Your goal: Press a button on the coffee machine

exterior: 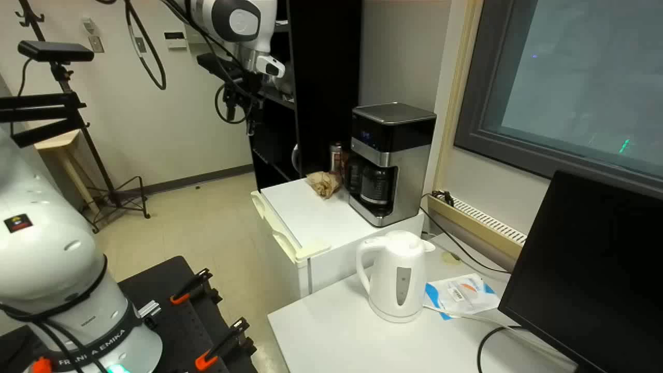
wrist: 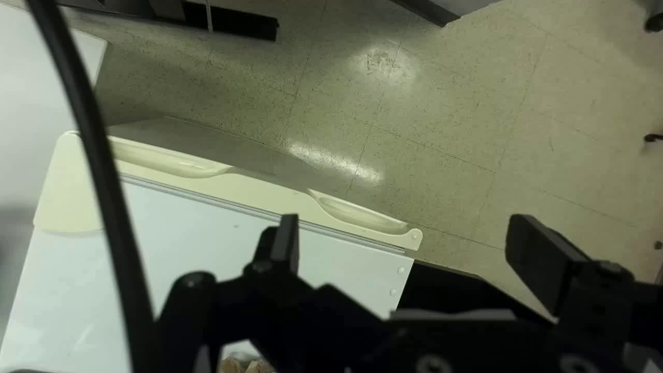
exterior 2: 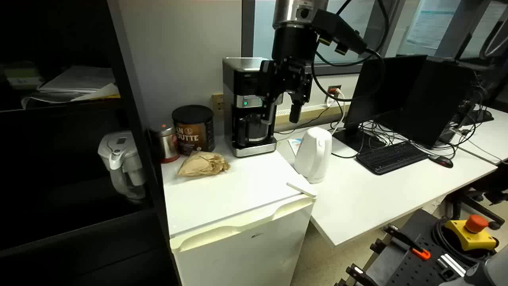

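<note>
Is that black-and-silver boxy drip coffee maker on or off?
Powered on: the coffee maker shows a lit blue display and a small green light. Whether it's brewing, I cannot tell.

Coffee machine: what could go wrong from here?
1. Bad press: the gripper is open, so contact may be uneven or land on the wrong spot of the coffee machine.
2. Poor aim: the wrist view shows mostly the white fridge top and floor, not the front panel, so alignment may lean on the exterior views.
3. Snag: the cable looping beside the gripper could catch the kettle on a low approach.
</note>
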